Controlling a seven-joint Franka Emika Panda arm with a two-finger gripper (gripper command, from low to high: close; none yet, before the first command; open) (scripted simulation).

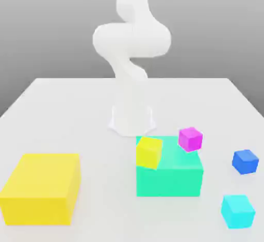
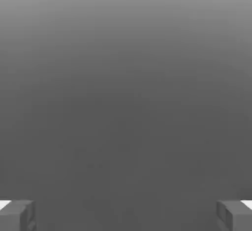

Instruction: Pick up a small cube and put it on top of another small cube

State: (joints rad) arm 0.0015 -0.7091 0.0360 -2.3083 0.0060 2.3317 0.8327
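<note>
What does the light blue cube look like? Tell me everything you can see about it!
The small light-cyan cube is plain and bright, with flat sides and no marks, and looks smooth, maybe like plastic. It rests on one face on the white table, turned a little, near the exterior view's lower right corner. The small blue cube is farther back, toward the arm's base. Besides the table, nothing seems to touch it.

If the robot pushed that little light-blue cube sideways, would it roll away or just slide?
The light-blue cube would probably slide rather than roll, since its sides are flat. It seems unlikely to tip easily, being about as tall as it is wide. Its crisp edges suggest something stiff that should keep its shape.
</note>
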